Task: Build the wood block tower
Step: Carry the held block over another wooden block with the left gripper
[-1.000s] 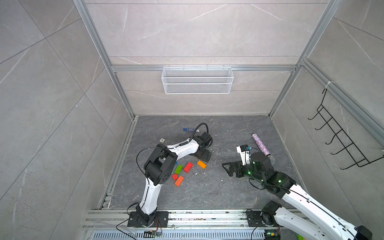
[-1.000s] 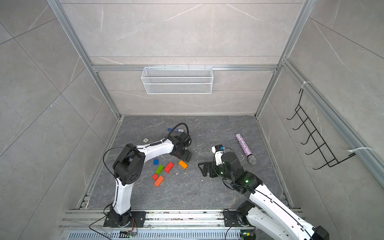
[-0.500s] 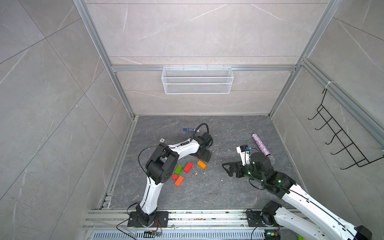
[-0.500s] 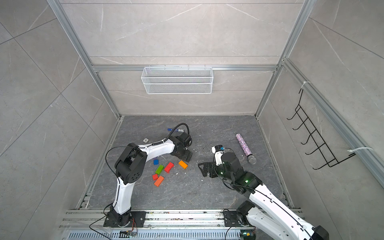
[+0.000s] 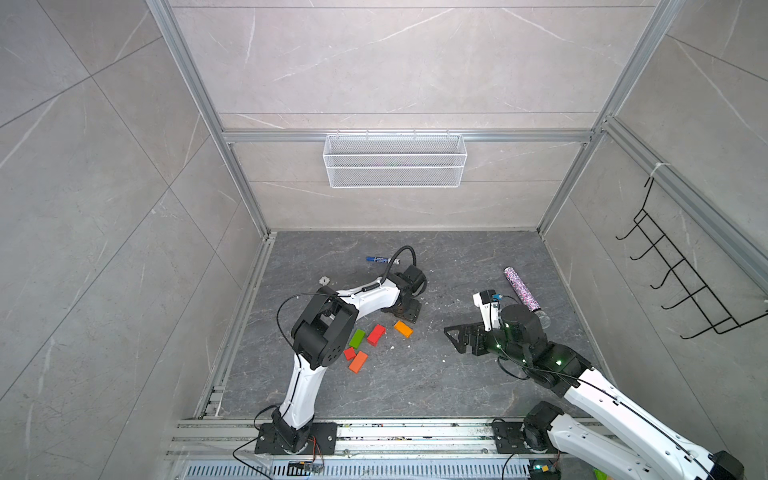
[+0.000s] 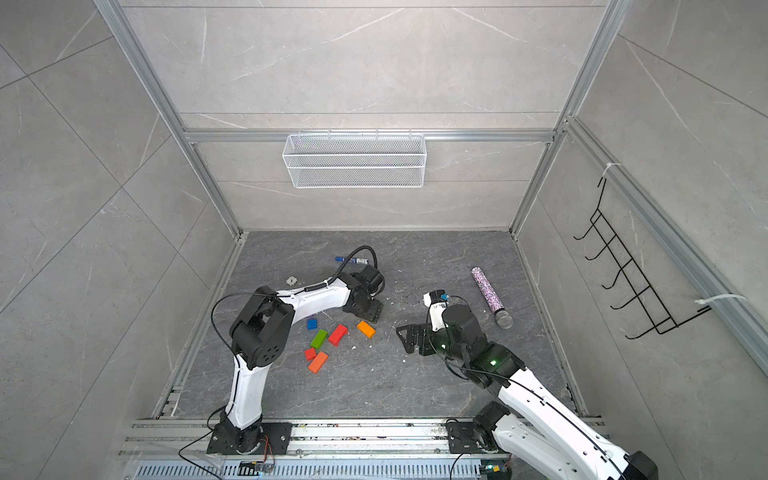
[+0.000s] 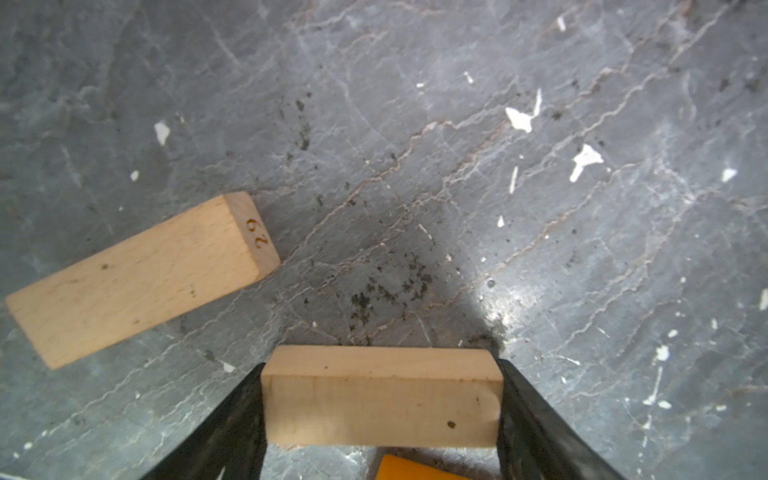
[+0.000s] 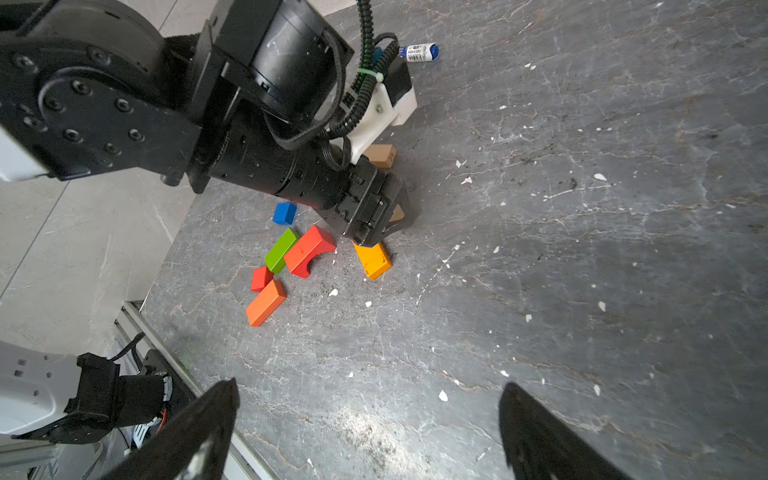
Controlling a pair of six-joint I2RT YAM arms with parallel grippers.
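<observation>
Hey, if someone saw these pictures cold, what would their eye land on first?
Probably the bright scatter on the dark floor, left of centre in both top views: red, green and orange blocks. Then, in the left wrist view, the left gripper with its jaws against both ends of a tan block. The glittery microphone lies on the floor's right side.

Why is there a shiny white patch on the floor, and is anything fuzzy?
Left wrist view: glare whitens the floor beside the tan block in the left gripper, with a dark shadow next to it. Right wrist view: a paler glare patch; the right gripper looks slightly soft. Both top views: even light, sharp, walls splay outward.
</observation>
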